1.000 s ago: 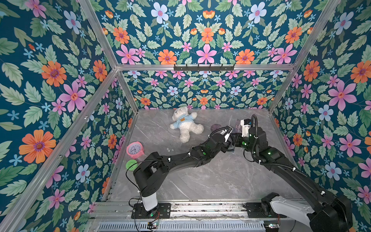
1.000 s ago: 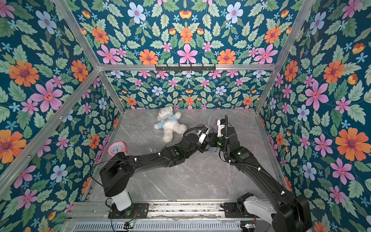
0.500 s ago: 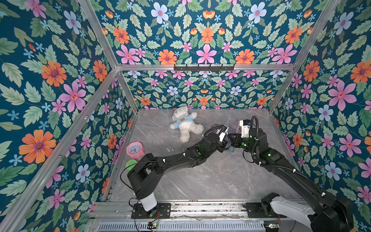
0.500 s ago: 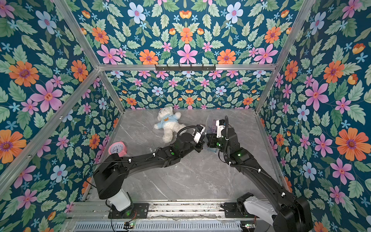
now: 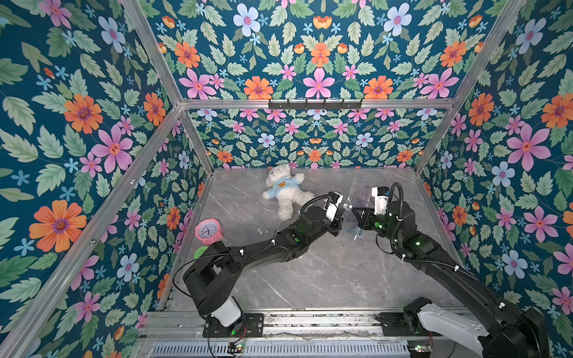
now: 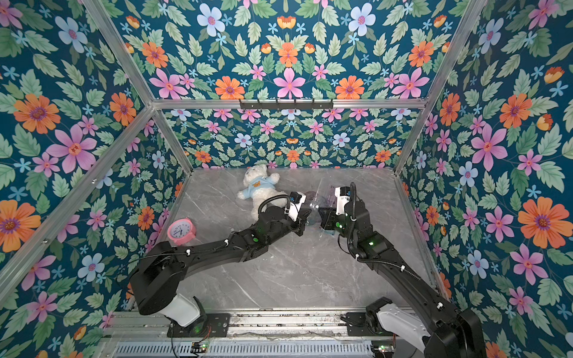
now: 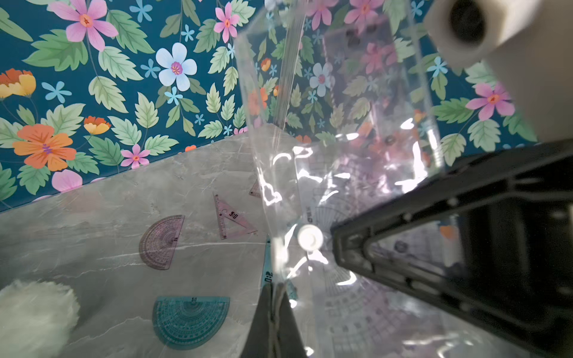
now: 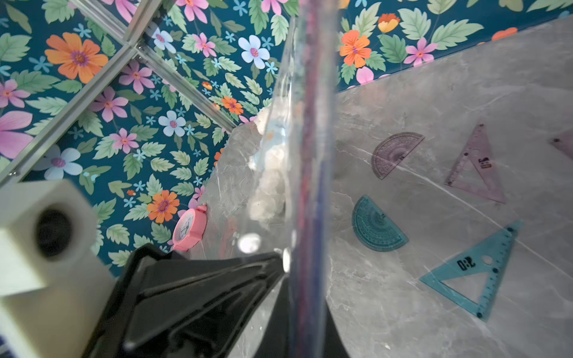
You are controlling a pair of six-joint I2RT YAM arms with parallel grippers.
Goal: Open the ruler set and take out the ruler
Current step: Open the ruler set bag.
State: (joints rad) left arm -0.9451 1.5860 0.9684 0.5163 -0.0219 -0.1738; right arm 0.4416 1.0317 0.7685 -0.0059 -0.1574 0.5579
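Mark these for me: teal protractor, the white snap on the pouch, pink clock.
teal protractor [image 7: 190, 320], left wrist view, middle of its half-disc.
white snap [image 7: 310, 237], left wrist view, centre of the button.
pink clock [image 5: 208, 231], in a top view, on its dial.

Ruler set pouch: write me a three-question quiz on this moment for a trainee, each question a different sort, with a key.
1. True or false: the clear pouch lies flat on the table.
2. Which item lies loose on the table? A) teal protractor B) scissors C) pencil
3. Fill in: the alarm clock near the wall is ___.

Key
1. False: the left end effector and the right end effector are each shut on it and hold it up.
2. A
3. pink
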